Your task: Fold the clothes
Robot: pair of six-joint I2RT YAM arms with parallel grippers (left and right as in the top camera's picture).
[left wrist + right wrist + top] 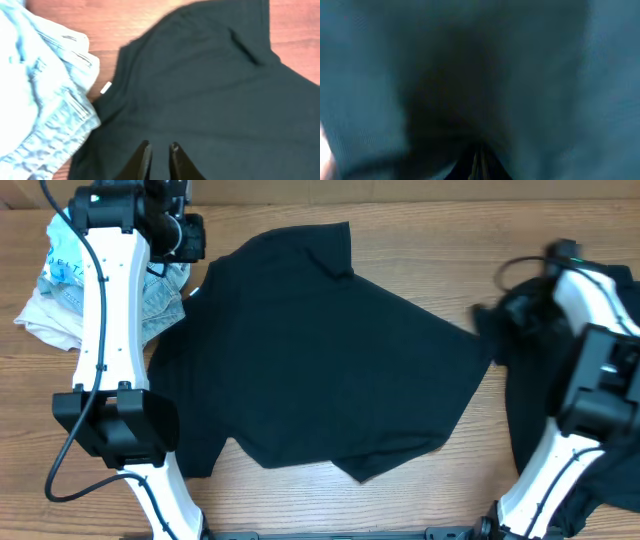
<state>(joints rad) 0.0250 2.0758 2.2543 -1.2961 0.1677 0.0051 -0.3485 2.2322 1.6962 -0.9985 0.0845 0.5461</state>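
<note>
A black T-shirt lies spread out across the middle of the table, with its small white label at the neck edge on its left. It also shows in the left wrist view. My left gripper hovers over the shirt's upper left part, and its jaws are a little apart with nothing between them. My right gripper is at the shirt's right edge. Its fingers are pressed together with dark fabric bunched all round them.
A heap of pale blue denim and white clothes lies at the far left, next to the shirt's neck; it also shows in the left wrist view. More black fabric lies under the right arm at the right edge.
</note>
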